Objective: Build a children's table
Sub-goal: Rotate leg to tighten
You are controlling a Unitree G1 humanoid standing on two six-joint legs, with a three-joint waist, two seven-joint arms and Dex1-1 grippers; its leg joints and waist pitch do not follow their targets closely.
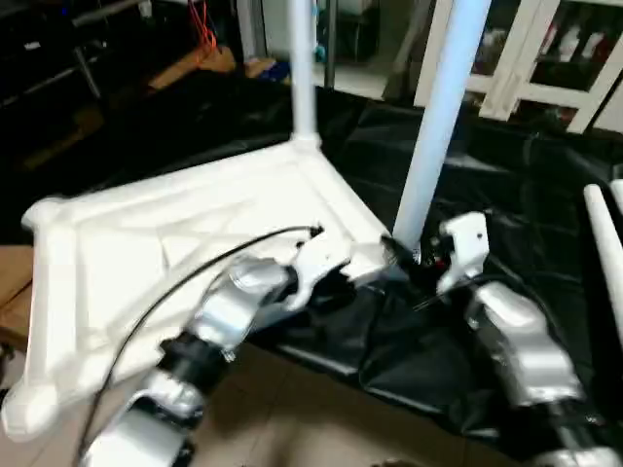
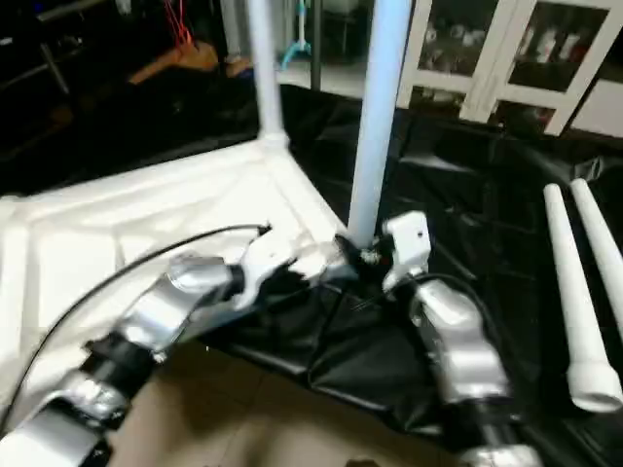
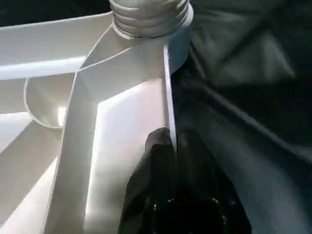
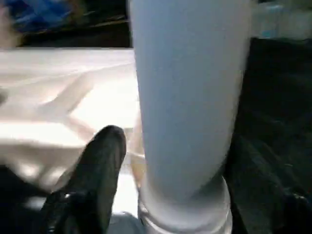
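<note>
I find the table top (image 1: 185, 243) lying underside up on a black sheet (image 2: 467, 204), its X ribs showing, occupying the head view from centre out to nine o'clock. Two legs are already standing in its sockets: the far leg (image 1: 303, 68) at twelve o'clock and the near leg (image 2: 375, 117) at the corner closest to me, just right of centre. Two loose legs (image 2: 584, 292) lie on the sheet at three o'clock, well apart from the top. I judge the top light and stiff but thin-walled, best held by its rim or a rib; the legs look smooth and slippery, so I would take one low, near the threaded collar, where turning it meets the least wobble. My left gripper (image 3: 171, 161) has its jaws closed tight on the top's rim wall, one finger on each face, just short of the near corner socket; that forearm reaches in from seven o'clock with the wrist bent across toward the corner. My right gripper (image 4: 161, 161) sits at the base of the near leg, forearm coming up from five o'clock; one black finger (image 4: 97, 165) stands just beside the tube, and I cannot tell whether the jaws grip the leg or stand clear of it.
</note>
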